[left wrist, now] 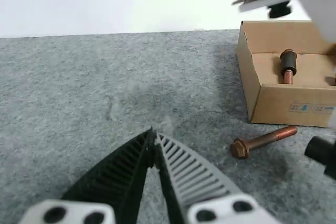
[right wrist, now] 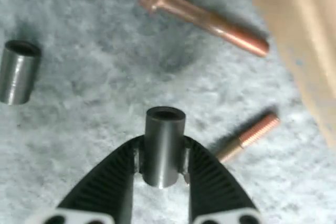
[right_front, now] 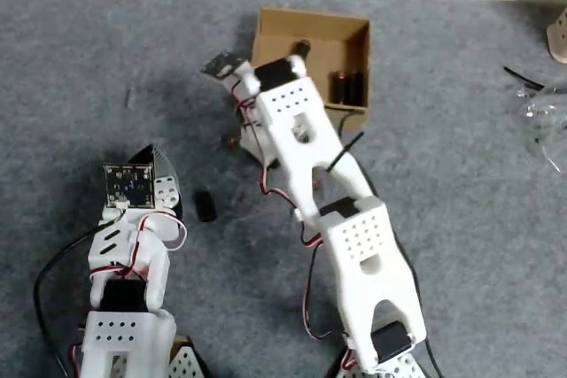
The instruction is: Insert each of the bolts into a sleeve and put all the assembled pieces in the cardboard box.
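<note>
Right wrist view | right tool (right wrist: pixel 161 153) clamps sleeve (right wrist: pixel 165 129) | bolt (right wrist: pixel 202 18) lies beyond tips | left tool (left wrist: pixel 154 139) closed

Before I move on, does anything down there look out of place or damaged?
Nothing stands out. The right gripper holds a sleeve level; a bolt, a second bolt and a spare sleeve lie loose on the carpet near the box, undamaged.

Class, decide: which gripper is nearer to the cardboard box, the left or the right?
Right. The right gripper, shut on a sleeve, is close beside the cardboard box; the left gripper sits well back from it.
</note>
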Available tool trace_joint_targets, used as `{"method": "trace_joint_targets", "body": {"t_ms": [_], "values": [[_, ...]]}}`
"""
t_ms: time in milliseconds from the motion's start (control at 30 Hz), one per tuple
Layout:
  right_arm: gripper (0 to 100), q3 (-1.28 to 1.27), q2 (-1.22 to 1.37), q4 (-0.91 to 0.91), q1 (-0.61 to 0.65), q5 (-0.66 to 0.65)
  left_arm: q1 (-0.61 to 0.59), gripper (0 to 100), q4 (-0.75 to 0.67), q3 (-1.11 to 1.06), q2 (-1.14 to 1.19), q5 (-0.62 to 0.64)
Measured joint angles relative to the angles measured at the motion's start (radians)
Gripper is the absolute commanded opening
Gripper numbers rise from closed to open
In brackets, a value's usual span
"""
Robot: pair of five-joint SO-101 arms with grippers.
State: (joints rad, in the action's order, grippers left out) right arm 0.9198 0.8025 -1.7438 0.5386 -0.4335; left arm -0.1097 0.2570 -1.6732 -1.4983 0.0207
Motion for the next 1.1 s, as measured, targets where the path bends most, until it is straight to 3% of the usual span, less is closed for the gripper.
{"method": "trace_joint_targets", "body": {"t_ms": [700, 933, 1100], "values": [[0.6, -0.008, -0.100, -0.003, -0.032, 0.078, 0.000, 1, 0.000, 0.000, 0.000, 0.000], [0.6, -0.206, -0.272, 0.000, -0.034, 0.086, 0.000, 1, 0.000, 0.000, 0.000, 0.000], [0.6, -0.450, -0.459, 0.140, -0.034, 0.086, 0.000, 1, 0.000, 0.000, 0.000, 0.000]]}}
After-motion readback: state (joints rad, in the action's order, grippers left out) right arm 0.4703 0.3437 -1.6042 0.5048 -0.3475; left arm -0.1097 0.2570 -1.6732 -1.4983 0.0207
